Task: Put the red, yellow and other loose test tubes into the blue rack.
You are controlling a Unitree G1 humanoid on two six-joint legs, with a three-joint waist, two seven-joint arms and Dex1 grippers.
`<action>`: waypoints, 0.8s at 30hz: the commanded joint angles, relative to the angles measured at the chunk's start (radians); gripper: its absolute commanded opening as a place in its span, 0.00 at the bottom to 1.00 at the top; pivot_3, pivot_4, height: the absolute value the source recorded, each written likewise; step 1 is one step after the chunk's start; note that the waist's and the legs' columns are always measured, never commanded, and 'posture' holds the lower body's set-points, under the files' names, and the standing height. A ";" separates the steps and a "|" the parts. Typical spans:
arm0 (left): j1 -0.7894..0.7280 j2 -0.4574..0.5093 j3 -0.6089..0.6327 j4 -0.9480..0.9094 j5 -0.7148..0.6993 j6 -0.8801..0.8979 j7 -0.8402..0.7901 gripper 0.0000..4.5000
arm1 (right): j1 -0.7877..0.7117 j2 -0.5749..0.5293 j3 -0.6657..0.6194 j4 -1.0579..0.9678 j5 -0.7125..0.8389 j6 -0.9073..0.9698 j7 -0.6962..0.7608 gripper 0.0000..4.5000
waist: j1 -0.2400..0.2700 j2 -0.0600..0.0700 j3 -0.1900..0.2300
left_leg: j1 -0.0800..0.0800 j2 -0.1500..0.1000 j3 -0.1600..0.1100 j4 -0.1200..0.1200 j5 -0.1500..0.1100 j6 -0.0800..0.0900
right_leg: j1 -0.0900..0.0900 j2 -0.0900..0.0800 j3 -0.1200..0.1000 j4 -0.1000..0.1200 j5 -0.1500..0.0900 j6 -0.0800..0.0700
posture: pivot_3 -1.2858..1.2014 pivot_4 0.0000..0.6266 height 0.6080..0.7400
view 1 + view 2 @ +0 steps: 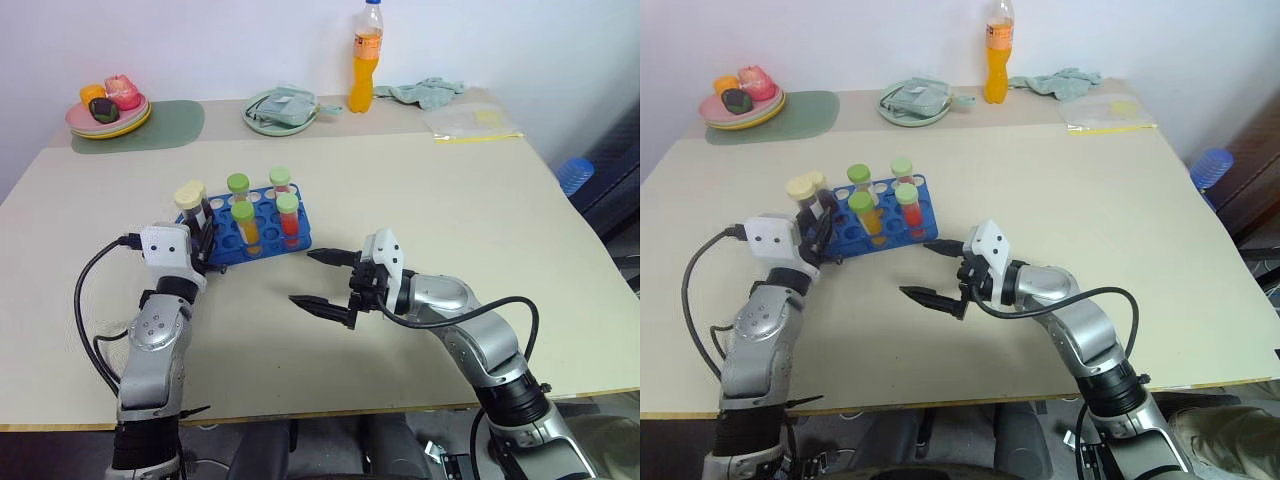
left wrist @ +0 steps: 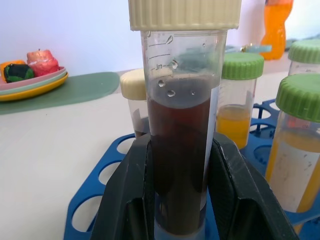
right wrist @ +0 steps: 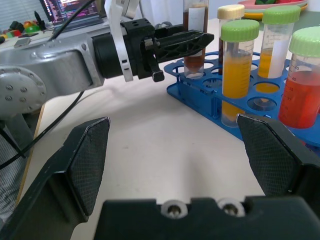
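A wide beige bench point(image 1: 420, 200) filled the head camera's picture. At about ten o'clock from its centre sat the blue rack point(image 1: 262, 232), a rectangular holder pierced with round holes, holding four green-capped tubes point(image 1: 243, 226) of yellow, orange and red liquid, all upright. At the rack's nine o'clock corner the left claw point(image 2: 177, 192) was clamped on a cream-capped tube of dark brown liquid point(image 2: 179, 150), which stood upright with its foot down in a hole; a second cream-capped tube point(image 2: 134, 107) stood just behind it. At about five o'clock from the rack, apart from it, the right claw point(image 1: 325, 282) hovered over bare bench with its two black fingers spread wide, gripping nothing. Along the far edge, from eleven to one o'clock, stood stacked plates with toy food point(image 1: 108, 110), a green plate point(image 1: 280, 112), an orange drink bottle point(image 1: 366, 58) and a crumpled cloth point(image 1: 428, 92).
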 commanded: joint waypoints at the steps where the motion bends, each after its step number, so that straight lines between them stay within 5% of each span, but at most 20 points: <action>1: -0.014 -0.002 0.002 0.012 0.011 -0.053 0.005 0.19 | -0.008 0.008 -0.011 -0.024 0.017 -0.010 0.007 1.00 | 0.000 0.000 0.000 | 0.000 0.000 0.000 0.000 0.000 0.000 | 0.000 0.000 0.000 0.000 0.000 0.000 | 0.52 0.24 1.00; 24: 0.020 0.007 0.002 -0.039 0.027 0.015 0.014 0.19 | -0.009 0.009 -0.016 -0.022 0.021 -0.006 0.004 1.00 | 0.000 0.000 0.000 | 0.000 0.000 0.000 0.000 0.000 0.000 | 0.000 0.000 0.000 0.000 0.000 0.000 | 0.52 0.24 1.00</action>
